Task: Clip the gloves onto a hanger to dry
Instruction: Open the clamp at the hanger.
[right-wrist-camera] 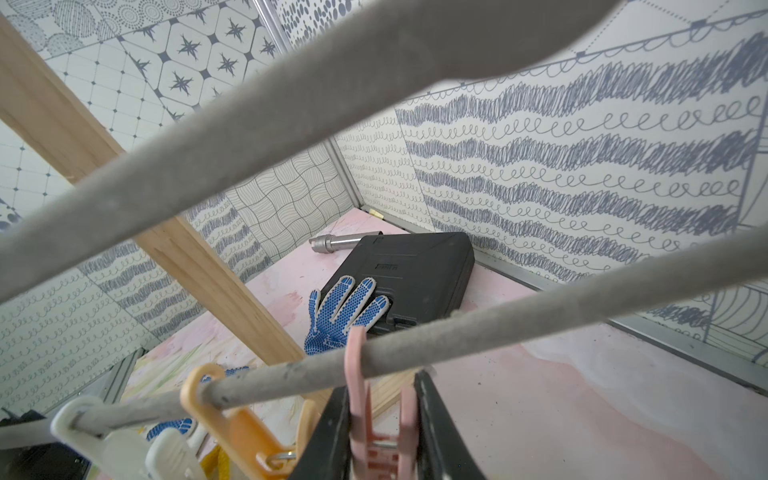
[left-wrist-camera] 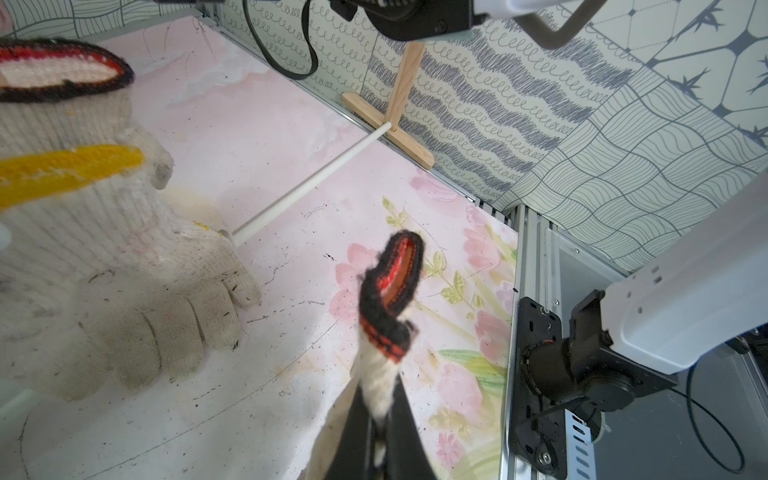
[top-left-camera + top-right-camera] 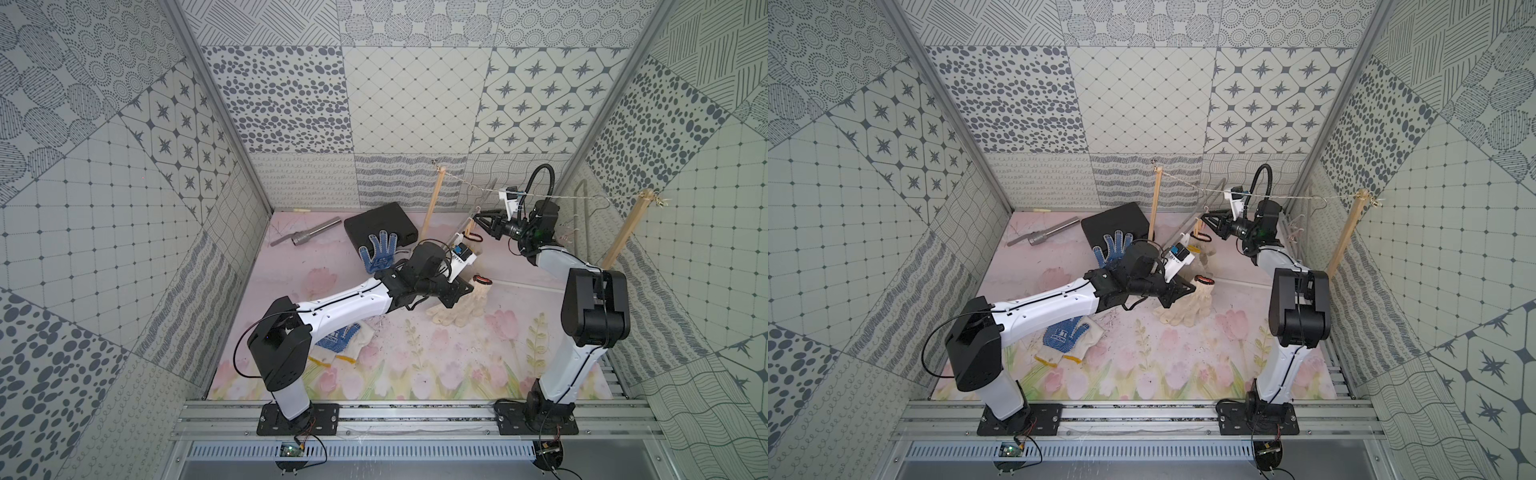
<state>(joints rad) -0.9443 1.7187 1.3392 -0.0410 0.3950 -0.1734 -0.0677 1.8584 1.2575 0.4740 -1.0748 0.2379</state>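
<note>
Left fingers (image 2: 353,436) clamped on red-cuffed glove (image 2: 390,299); right fingers (image 1: 436,424) clamped on pink peg (image 1: 356,374), on hanger (image 1: 498,334)

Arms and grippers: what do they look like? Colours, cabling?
Left arm and right arm: white shells, black joint housings, thin black cables along each. Black base plates. Left gripper and right gripper: black tapered jaws. Thick black hose loops over the right wrist.

**Robot lab test cell**

Boxed-in rig, not a lived-in room. Printed pattern wall panels (image 3: 415,104) on three sides, with metal corner posts (image 3: 216,104). Floral printed mat (image 3: 415,365) as floor. Left arm base (image 3: 291,417) and right arm base (image 3: 536,419) are bolted to an aluminium rail (image 3: 415,415) along the mat's near edge. Slotted cable duct (image 3: 415,451) and bare circuit board (image 3: 289,449) just beyond the rail.
</note>
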